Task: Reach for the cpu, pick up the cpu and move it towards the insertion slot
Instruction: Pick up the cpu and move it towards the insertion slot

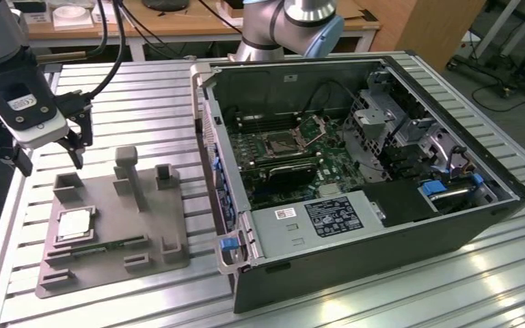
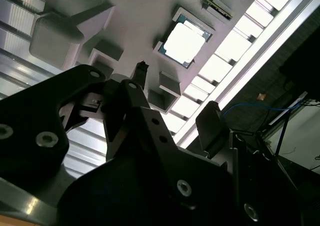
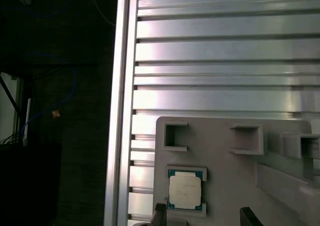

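Note:
The cpu (image 1: 74,224) lies flat, silver top up, in a square pocket of a grey fixture plate (image 1: 107,270) on the exterior view's left. Both wrist views show the cpu (image 2: 184,41) (image 3: 184,190) in its pocket. My gripper (image 1: 50,158) hangs above the plate's far left corner, apart from the cpu, open with nothing between its black fingers (image 2: 141,74). The gripper (image 3: 205,217) stands just past the chip in the first wrist view. The insertion slot (image 1: 281,142) sits in the green motherboard inside the open computer case, its silver retention plate (image 1: 317,126) tilted up.
The fixture plate carries upright grey posts (image 1: 128,171) and a thin green circuit strip (image 1: 98,247). The case wall (image 1: 210,157) rises between plate and motherboard. A black card (image 1: 286,179) lies below the socket. The slatted metal table's edge (image 3: 120,111) runs close beside the plate.

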